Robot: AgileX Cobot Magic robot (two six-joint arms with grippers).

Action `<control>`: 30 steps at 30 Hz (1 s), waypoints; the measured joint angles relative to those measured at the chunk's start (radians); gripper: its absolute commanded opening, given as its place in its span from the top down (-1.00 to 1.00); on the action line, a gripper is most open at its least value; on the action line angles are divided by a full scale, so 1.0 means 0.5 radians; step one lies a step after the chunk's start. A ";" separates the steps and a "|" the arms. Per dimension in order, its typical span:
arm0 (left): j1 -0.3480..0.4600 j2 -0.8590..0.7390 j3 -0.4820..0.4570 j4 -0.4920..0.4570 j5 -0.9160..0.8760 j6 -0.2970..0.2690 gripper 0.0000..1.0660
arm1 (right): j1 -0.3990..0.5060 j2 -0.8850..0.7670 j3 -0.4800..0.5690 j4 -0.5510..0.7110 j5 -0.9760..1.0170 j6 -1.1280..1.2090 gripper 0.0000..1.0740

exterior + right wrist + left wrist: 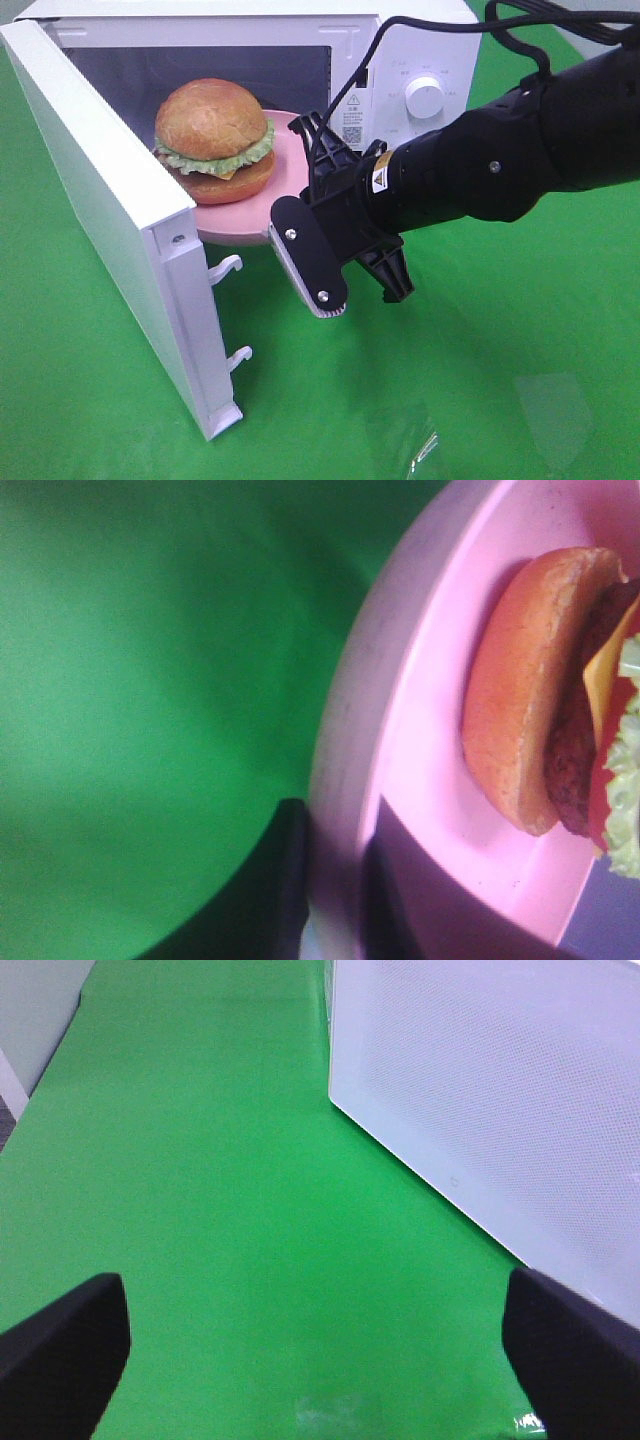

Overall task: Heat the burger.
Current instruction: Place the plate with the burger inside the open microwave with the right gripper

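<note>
Exterior high view: burger [213, 140] centred on pink plate [240, 222]; plate partly inside open microwave [420, 60], overhanging its front edge. Right gripper [335, 910] clenched on plate rim, apparently to slide it in. Left gripper [320, 1360] released, empty, beside door [90, 170].

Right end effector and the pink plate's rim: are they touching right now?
Touching. The right wrist view shows the right end effector with its dark fingers pressed on both faces of the pink plate rim, no gap visible.
</note>
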 measured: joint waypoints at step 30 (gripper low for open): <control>0.000 0.000 0.000 0.000 0.000 0.000 -0.74 | 0.000 0.376 -0.474 -0.078 0.092 0.124 0.98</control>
